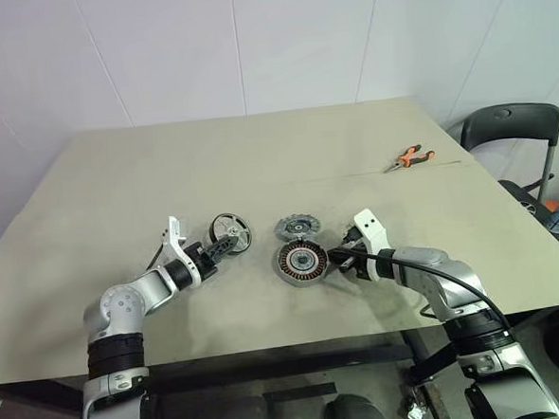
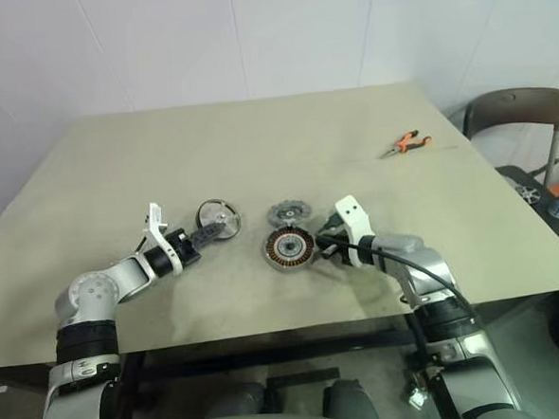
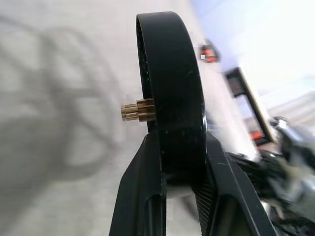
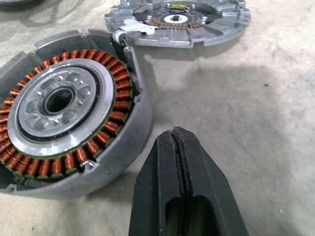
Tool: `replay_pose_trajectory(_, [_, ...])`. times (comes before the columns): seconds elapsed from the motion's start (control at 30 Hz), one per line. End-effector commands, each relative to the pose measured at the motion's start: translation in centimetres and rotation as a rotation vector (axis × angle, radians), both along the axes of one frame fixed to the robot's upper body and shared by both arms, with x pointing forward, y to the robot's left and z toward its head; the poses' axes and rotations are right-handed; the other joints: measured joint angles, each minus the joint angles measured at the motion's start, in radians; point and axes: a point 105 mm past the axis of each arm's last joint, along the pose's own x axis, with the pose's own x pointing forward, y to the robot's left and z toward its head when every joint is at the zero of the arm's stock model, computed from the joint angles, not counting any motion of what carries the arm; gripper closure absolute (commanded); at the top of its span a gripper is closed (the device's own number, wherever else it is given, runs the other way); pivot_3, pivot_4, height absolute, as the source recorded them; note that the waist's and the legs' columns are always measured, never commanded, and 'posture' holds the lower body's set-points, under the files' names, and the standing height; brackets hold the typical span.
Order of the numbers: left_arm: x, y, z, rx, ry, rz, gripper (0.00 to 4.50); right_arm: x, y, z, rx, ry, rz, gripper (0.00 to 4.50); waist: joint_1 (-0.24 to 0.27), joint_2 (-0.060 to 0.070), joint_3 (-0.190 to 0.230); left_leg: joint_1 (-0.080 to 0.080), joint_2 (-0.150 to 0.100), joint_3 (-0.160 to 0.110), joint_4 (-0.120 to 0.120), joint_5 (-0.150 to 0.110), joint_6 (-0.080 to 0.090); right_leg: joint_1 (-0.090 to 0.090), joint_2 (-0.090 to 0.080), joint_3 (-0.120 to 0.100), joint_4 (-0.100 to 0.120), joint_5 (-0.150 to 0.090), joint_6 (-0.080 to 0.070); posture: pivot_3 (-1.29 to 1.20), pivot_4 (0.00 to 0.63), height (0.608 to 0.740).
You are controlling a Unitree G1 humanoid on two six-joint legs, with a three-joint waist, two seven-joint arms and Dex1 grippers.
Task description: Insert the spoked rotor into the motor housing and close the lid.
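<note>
Left gripper is clamping the spoked rotor by its dark rim, just above the tabletop near its front edge.
The rotor is looking rigid, heavy and smooth-rimmed, so a rim grip well clear of its brass pinion is seeming wisest. The motor housing is sitting beside it, with the right gripper resting clenched and empty alongside. The lid is lying just behind, on matte beige board beneath white walls.
</note>
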Motion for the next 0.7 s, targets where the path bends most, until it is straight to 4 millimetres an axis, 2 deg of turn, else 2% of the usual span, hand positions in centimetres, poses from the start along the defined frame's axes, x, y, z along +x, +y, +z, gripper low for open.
replay_pose_trajectory(0.03, [-0.7, -0.5, 2.4, -0.023, -0.08, -0.057, 4.07, 0.7, -0.2, 1.6, 0.009, -0.053, 0.004, 4.5, -0.001, 0.0, 0.0, 0.0, 0.0, 0.0, 0.0, 0.0, 0.0, 0.0, 0.0, 0.0, 0.0, 0.0, 0.0, 0.0, 0.0, 0.74])
replay_pose_trajectory(0.17, [-1.4, -1.4, 3.1, -0.064, -0.089, -0.107, 4.07, 1.3, -0.9, 2.6, 0.027, -0.082, -0.028, 4.5, 0.0, 0.0, 0.0, 0.0, 0.0, 0.0, 0.0, 0.0, 0.0, 0.0, 0.0, 0.0, 0.0, 0.0, 0.0, 0.0, 0.0, 0.74])
replay_pose_trajectory(0.33, [-2.6, -3.7, 5.1, -0.211, -0.097, -0.212, 4.07, 2.3, -2.3, 5.2, 0.103, -0.15, -0.074, 4.5, 0.0, 0.0, 0.0, 0.0, 0.0, 0.001, 0.0, 0.0, 0.0, 0.0, 0.0, 0.0, 0.0, 0.0, 0.0, 0.0, 0.0, 0.74])
replay_pose_trajectory(0.43, [-3.0, -4.7, 4.0, -0.22, -0.037, -0.238, 4.07, 2.3, -2.5, 6.5, 0.134, -0.184, -0.062, 4.5, 0.0, 0.0, 0.0, 0.0, -0.001, 0.001, 0.0, 0.0, 0.0, 0.0, 0.0, 0.0, 0.0, 0.0, 0.0, 0.0, 0.0, 0.74])
replay_pose_trajectory(0.53, [-3.3, -5.8, 3.5, -0.245, -0.004, -0.266, 4.07, 2.4, -2.7, 6.7, 0.121, -0.202, -0.068, 4.5, 0.0, 0.0, 0.0, 0.0, -0.001, 0.001, 0.0, 0.0, 0.0, 0.0, 0.0, 0.0, 0.001, 0.0, 0.0, 0.0, 0.0, 0.74])
replay_pose_trajectory(0.7, [-3.9, -7.9, 2.9, -0.315, 0.07, -0.317, 4.07, 1.7, -2.9, 5.3, 0.077, -0.173, -0.076, 4.5, 0.002, 0.0, 0.0, 0.0, -0.001, 0.001, 0.002, 0.0, 0.0, 0.0, 0.0, 0.0, 0.001, 0.0, 0.0, 0.0, 0.0, 0.74])
